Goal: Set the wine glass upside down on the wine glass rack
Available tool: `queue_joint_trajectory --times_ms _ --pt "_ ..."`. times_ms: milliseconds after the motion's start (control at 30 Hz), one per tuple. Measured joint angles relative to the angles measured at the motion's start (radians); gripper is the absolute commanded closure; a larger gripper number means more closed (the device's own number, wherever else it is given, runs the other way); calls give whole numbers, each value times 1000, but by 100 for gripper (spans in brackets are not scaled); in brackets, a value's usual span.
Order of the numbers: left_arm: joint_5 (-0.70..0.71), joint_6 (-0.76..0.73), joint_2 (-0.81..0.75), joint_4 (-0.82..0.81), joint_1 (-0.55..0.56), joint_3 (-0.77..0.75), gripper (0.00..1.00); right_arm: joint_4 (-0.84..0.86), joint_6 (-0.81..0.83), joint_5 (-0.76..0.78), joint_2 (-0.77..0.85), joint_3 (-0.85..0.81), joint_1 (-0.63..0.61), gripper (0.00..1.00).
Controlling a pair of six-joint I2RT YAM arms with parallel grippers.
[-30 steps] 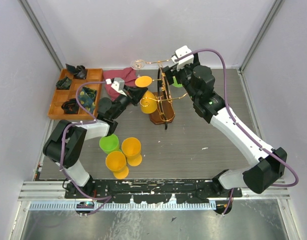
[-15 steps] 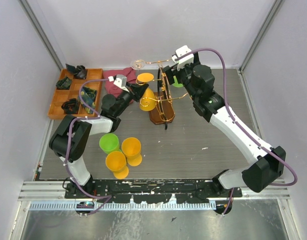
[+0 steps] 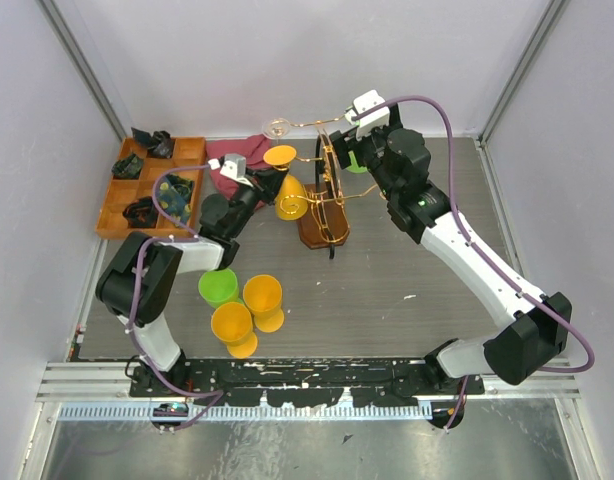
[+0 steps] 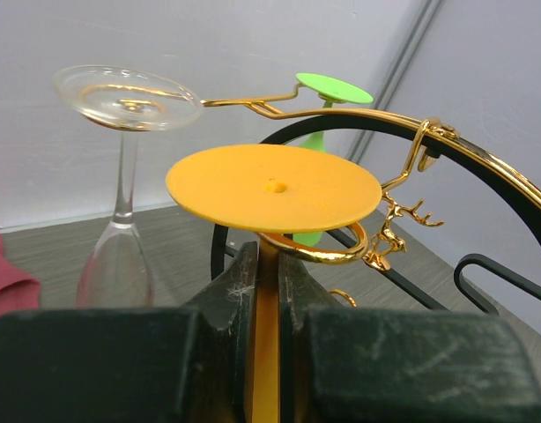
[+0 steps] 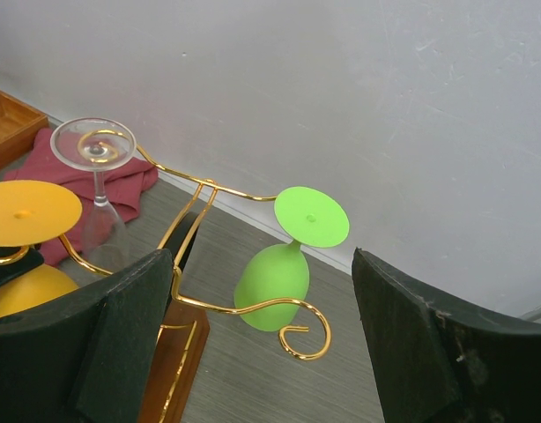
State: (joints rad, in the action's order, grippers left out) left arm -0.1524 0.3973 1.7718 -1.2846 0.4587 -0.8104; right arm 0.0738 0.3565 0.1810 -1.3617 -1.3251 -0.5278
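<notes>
Hanging inverted, the orange glass [image 4: 275, 187] is clamped by its stem in the left claw [image 4: 266, 300], foot just beside a curl of the rack [image 4: 337, 255]. It is judged light, stiff and slick; the stem is best held. The right claw [image 5: 257, 295] is spread open, empty.

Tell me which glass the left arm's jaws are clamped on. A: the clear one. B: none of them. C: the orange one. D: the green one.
C: in the left wrist view the left jaws pinch the stem of the orange glass, which is held with its foot uppermost.
</notes>
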Motion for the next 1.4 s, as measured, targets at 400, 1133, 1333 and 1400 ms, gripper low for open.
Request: queue_joint_trajectory --times_ms 400,1133,1333,1400 --pt "18 -26 -63 -10 -5 48 100 0 0 -14 0 0 2 12" --pt "-127 -37 -96 35 -5 67 72 0 0 -19 -19 11 8 12" --pt "-148 -29 -77 36 -4 62 47 -1 0 -16 -19 19 8 12" --pt "-149 -31 -78 35 -4 62 45 0 0 -15 -19 22 8 12"
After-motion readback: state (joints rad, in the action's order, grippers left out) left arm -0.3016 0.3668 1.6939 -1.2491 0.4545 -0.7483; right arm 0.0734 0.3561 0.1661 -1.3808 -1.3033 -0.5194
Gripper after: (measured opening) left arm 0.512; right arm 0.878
